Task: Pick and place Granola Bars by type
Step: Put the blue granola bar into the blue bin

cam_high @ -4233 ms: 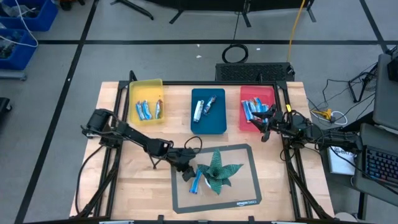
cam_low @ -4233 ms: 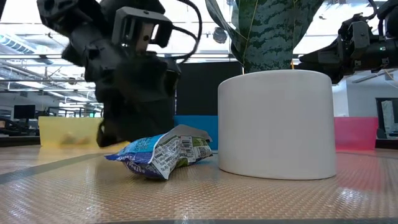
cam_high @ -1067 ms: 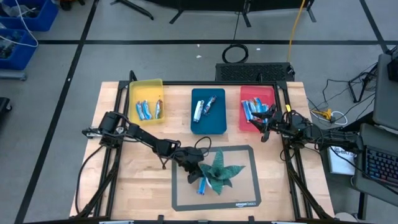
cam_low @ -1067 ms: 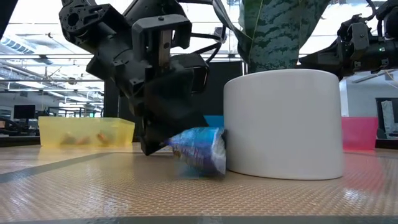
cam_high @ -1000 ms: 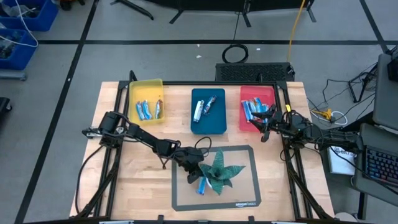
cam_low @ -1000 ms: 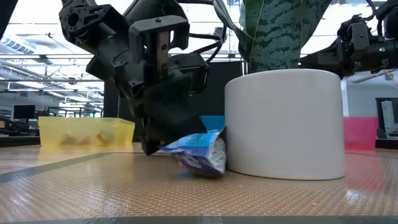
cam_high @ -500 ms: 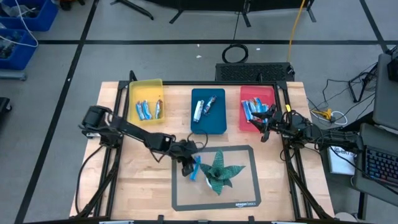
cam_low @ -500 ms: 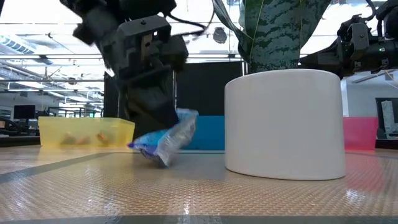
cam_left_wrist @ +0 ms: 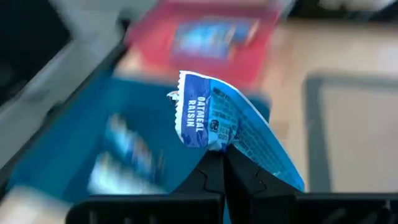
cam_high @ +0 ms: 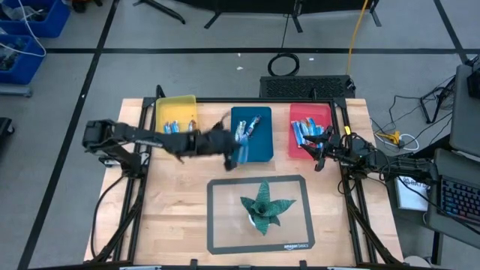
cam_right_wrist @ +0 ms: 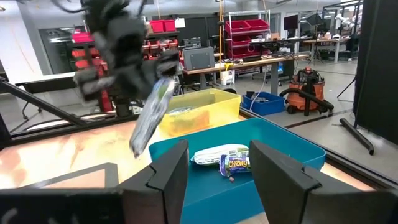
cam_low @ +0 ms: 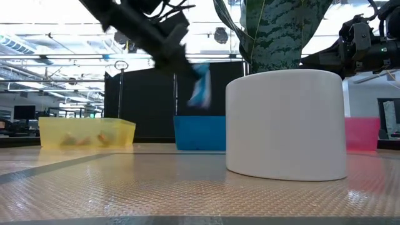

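Note:
My left gripper (cam_high: 229, 148) is shut on a blue-wrapped granola bar (cam_high: 240, 150) and hangs over the near left corner of the blue tray (cam_high: 253, 148). In the low view the bar (cam_low: 200, 85) hangs high above that tray (cam_low: 199, 134). Other bars lie in the yellow tray (cam_high: 177, 131), the blue tray and the red tray (cam_high: 309, 131). My right gripper (cam_right_wrist: 217, 180) stands open with nothing between its fingers, by the red tray's near right corner (cam_high: 321, 152). My left gripper pinches the blue wrapper (cam_left_wrist: 233, 142) between its two fingertips (cam_left_wrist: 214, 171). The crimped end printed "oatmeal raisin" (cam_left_wrist: 186, 106) sticks out past the fingers. The bar (cam_right_wrist: 149, 118) hangs tilted below the fingers, lifted clear of tray and table.
A white pot (cam_low: 284, 122) with a green leafy plant (cam_high: 262, 204) stands on the grey mat (cam_high: 225, 232) at the table's near middle. The three trays line the far side. Black frame rails (cam_high: 141, 161) run along the table's left and right edges.
My left gripper has lifted the blue bar off the mat beside the white pot and carried it up and toward the far edge, to above the blue tray. The bar, lying on the mat before, now hangs clear.

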Controlling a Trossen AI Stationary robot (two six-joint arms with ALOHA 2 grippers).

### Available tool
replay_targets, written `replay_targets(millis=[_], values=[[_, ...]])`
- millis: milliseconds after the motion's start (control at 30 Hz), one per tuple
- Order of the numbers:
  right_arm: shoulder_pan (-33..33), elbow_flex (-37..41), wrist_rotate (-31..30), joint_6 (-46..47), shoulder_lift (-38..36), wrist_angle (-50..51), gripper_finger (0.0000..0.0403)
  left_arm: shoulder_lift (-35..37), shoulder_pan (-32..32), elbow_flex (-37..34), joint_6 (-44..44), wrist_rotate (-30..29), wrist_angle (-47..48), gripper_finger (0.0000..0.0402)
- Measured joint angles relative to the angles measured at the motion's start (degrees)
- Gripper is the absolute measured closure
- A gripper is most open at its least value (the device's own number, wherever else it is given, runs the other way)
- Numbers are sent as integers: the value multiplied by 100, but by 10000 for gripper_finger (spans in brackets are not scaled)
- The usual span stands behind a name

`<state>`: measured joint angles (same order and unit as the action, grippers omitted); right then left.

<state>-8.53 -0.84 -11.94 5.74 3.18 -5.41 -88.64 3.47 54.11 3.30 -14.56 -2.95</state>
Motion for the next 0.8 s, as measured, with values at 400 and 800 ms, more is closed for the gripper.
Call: replay_targets(millis=[400, 800], values=[[2, -2, 0, 0, 1, -14, 243, -827, 2417, 9, -173, 2921, -1263, 401], [2, 0, 0, 0, 0, 0, 243, -2585, 2178, 401, 479, 4202, -2656, 386]])
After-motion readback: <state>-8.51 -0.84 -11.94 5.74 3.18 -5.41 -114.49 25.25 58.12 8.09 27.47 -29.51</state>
